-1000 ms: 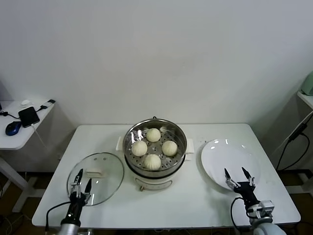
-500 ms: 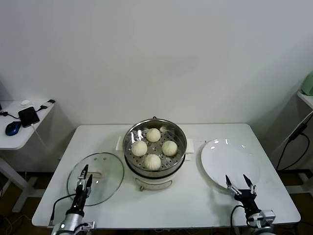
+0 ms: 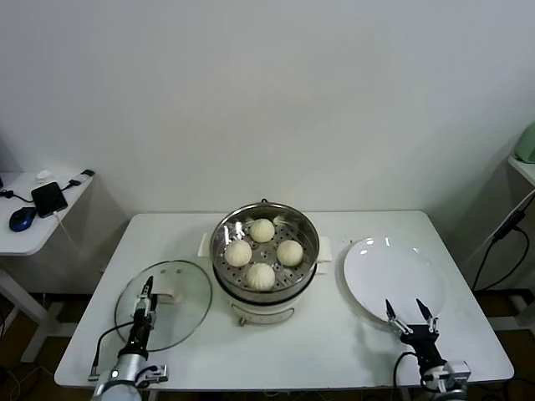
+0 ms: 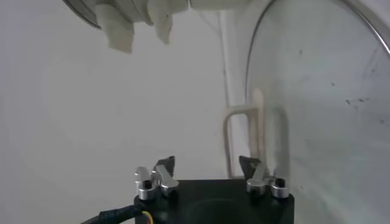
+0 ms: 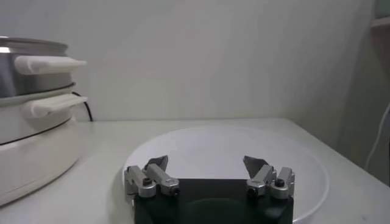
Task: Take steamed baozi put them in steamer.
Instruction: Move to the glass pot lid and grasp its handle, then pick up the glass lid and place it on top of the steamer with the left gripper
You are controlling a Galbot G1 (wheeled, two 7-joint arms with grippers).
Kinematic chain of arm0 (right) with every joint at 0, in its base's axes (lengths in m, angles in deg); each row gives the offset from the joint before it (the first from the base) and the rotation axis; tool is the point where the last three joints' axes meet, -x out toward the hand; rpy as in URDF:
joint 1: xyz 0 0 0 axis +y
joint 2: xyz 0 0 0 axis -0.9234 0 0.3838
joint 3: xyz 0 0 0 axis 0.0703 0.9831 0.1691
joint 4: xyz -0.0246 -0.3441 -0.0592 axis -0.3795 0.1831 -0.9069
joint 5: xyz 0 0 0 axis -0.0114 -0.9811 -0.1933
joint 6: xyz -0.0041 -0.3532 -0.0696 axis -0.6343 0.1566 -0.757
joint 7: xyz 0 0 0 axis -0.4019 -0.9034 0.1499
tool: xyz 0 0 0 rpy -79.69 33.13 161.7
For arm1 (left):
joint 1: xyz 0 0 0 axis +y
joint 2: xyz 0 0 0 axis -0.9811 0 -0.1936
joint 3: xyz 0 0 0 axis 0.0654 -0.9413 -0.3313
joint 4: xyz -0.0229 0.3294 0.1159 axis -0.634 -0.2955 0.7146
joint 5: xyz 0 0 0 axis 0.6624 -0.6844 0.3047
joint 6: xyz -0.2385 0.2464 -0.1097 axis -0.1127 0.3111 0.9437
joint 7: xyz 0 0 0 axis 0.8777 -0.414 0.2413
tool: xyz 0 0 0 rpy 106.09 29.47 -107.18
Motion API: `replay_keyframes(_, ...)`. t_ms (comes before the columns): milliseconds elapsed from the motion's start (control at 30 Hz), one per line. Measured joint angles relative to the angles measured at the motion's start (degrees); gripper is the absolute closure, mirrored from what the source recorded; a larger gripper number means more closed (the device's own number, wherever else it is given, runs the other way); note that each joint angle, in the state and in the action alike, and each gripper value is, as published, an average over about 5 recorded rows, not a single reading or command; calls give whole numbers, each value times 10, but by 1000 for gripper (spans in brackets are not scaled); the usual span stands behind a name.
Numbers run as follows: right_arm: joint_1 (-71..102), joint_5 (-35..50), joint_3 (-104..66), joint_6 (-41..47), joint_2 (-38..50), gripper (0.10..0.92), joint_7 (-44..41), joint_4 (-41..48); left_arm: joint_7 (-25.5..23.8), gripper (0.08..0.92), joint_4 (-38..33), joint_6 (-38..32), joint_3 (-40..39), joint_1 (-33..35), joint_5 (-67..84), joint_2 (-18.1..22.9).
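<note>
Since the earlier frame the left gripper (image 3: pixel 146 294) has been moving forward and down toward the knob of the glass lid, and its jaws now look nearer together in the head view; the right gripper (image 3: pixel 410 313) is sitting about where it was half a second ago. Left jaws are standing spread in the left wrist view (image 4: pixel 207 167), holding nothing, right beside the white knob of the round glass lid. Right jaws are also spread and holding nothing (image 5: pixel 207 165), hovering at the near edge of the flat white plate (image 3: pixel 393 274).

Four small round cream-white steamed baozi (image 3: pixel 262 276) are resting on the perforated tray inside the large shiny steel steamer on its white base (image 3: pixel 308 230), which is standing between lid and plate.
</note>
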Motion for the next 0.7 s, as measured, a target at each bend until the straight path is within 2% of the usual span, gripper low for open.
replay_keyframes(533, 1, -15, 1, 1, -16, 203, -1, -6, 4, 796, 30, 11, -2, -17, 11, 5)
replay_keyframes(600, 2, -16, 0, 1, -17, 203, -1, -7, 1, 839, 26, 15, -2, -15, 16, 6)
replay_keyframes(700, 3, -18, -1, 1, -18, 203, -1, -10, -6, 859, 14, 22, -2, -10, 27, 6)
